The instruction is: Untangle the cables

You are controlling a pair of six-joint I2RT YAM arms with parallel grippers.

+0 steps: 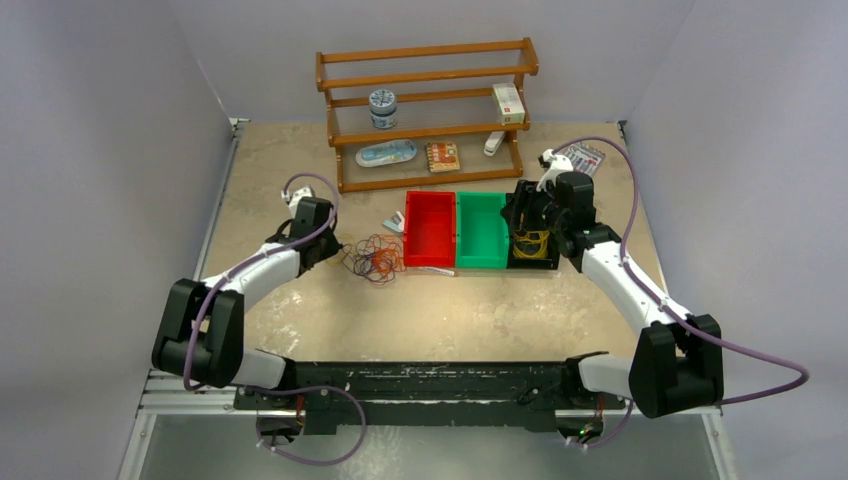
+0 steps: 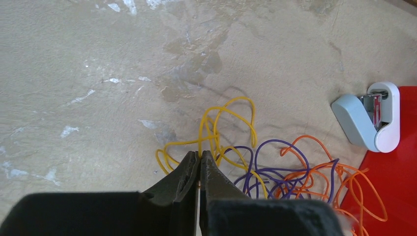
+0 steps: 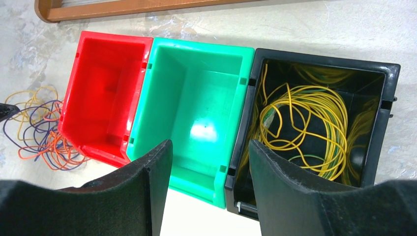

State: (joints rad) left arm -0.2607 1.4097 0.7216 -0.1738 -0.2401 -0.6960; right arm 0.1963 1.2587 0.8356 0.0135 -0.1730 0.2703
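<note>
Left wrist view first: my left fingers (image 2: 189,173) are pressed together low over the tabletop (image 2: 98,73), and a yellow cable (image 2: 231,115) runs straight into the seam at their tips, so I'm calling that a pinch on the yellow strand. Its loops spread out on the tabletop just beyond the tips, and to their right purple and orange loops lie across each other, the orange ones reaching the edge of the red bin (image 2: 399,162). From the top camera the cables (image 1: 372,258) sit as one loose tangle on the tabletop, between the left arm's tip and the red bin. Over on the right wrist view, my right fingers (image 3: 280,182) are spread wide apart, released, hovering above the green bin (image 3: 196,98) and the black bin (image 3: 388,98), where a coil of yellow wire (image 3: 305,123) lies inside. Red, green and black stand side by side in a row
</note>
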